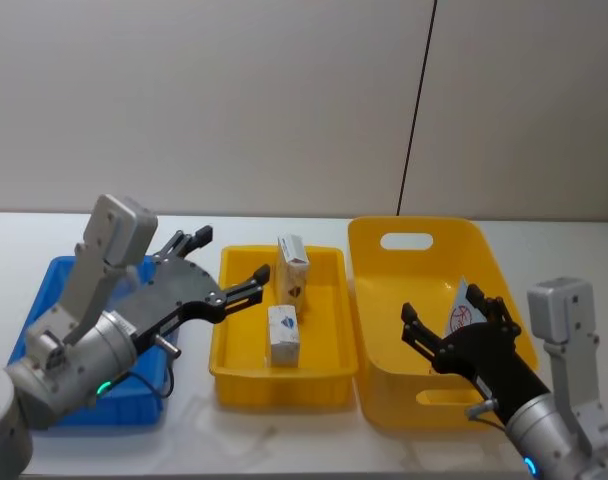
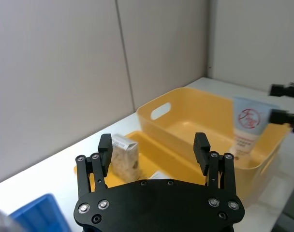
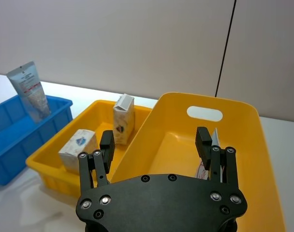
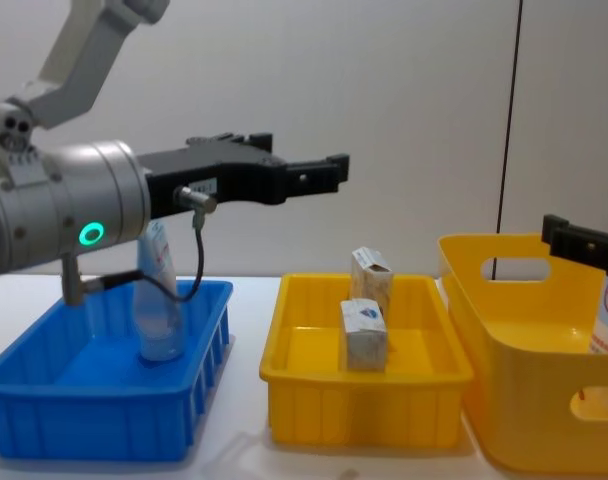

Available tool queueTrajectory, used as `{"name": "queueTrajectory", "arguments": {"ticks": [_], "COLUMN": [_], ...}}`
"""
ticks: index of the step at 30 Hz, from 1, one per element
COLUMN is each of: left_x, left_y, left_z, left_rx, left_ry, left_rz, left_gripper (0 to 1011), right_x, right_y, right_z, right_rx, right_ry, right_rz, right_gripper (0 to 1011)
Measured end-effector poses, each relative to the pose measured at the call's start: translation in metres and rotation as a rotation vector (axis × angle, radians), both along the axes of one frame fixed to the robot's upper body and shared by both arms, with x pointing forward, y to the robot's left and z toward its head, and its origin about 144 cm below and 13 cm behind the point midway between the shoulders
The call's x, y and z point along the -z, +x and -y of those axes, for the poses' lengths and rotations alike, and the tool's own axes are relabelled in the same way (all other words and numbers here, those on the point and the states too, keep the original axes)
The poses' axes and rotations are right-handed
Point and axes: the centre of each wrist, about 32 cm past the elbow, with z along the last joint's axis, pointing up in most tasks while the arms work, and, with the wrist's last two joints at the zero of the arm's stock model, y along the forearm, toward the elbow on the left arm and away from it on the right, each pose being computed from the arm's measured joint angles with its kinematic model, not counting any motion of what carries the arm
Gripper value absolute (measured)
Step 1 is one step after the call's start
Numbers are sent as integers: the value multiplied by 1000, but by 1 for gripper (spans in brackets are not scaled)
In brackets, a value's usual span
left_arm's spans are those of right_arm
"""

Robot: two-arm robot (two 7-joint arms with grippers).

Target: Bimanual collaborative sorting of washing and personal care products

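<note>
Your left gripper (image 1: 229, 257) has its fingers spread wide, holding nothing, above the left edge of the small yellow tray (image 1: 284, 388). Your right gripper (image 1: 454, 318) is just as wide, over the big yellow bin (image 1: 384, 300) right of that tray, with a tube (image 1: 465, 306) standing behind its right finger. One carton (image 1: 292, 268) and a second carton (image 1: 283, 335) sit in the tray. Another tube (image 4: 159, 305) stands in the blue bin (image 4: 84, 420) to its left.

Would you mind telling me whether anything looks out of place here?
Odd for sorting: one tube stands in the blue bin, a matching tube in the big yellow basket, beside the open right hand.
</note>
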Motion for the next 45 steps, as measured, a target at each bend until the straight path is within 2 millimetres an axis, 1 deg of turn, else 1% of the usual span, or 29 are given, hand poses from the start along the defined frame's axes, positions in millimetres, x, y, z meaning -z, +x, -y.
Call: {"name": "queueTrajectory", "arguments": {"ticks": [6, 9, 27, 33, 45], "left_x": [9, 14, 38, 41, 41], "left_y": [-10, -16, -47, -51, -51], "left_z": [0, 0, 2, 2, 2], "left_rx": [-76, -113, -319, -345, -347], "left_ry": [15, 23, 63, 68, 68], "left_rz": [5, 6, 33, 37, 38], "left_gripper": [1001, 1001, 1001, 1001, 1001], "right_x": [-1, -1, -1, -1, 2], "right_y": [-11, -13, -13, -13, -8], "right_z": [-5, -6, -6, -6, -11], "right_rx": [1, 1, 1, 1, -6], "right_ry": [9, 11, 11, 11, 10], "right_rz": [7, 8, 8, 8, 10], "right_gripper": [1002, 1002, 1002, 1002, 1002]}}
